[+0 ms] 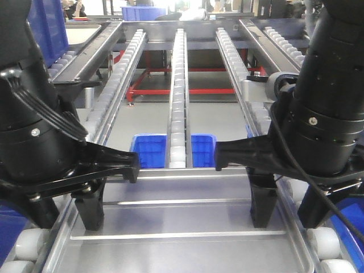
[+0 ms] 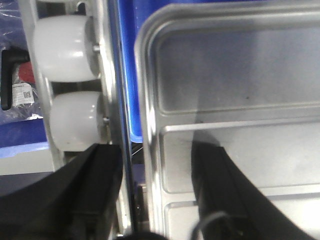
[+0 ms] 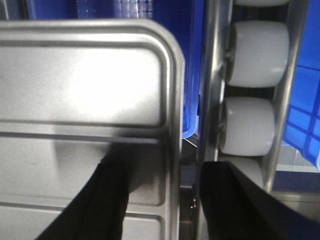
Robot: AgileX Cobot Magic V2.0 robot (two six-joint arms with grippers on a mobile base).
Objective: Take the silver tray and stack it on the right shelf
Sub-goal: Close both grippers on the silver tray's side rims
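The silver tray (image 1: 182, 250) lies flat at the near end of the rack, between its lanes of white rollers, with two raised ridges across its floor. My left gripper (image 1: 65, 219) is open and straddles the tray's left rim, one finger inside the tray and one outside by the rail. In the left wrist view (image 2: 157, 200) both fingers stand clear of the rim of the tray (image 2: 240, 75). My right gripper (image 1: 287, 219) is open and straddles the right rim the same way. The right wrist view (image 3: 162, 200) shows gaps on both sides of the tray's rim (image 3: 172, 125).
White rollers (image 2: 65, 47) (image 3: 257, 52) and steel rails run close outside each outer finger. A blue bin (image 1: 149, 151) sits below the rack beyond the tray's far edge. A red frame (image 1: 165, 91) stands on the floor beneath. A blue crate (image 1: 48, 28) and a dull grey tray (image 1: 79, 34) are far left.
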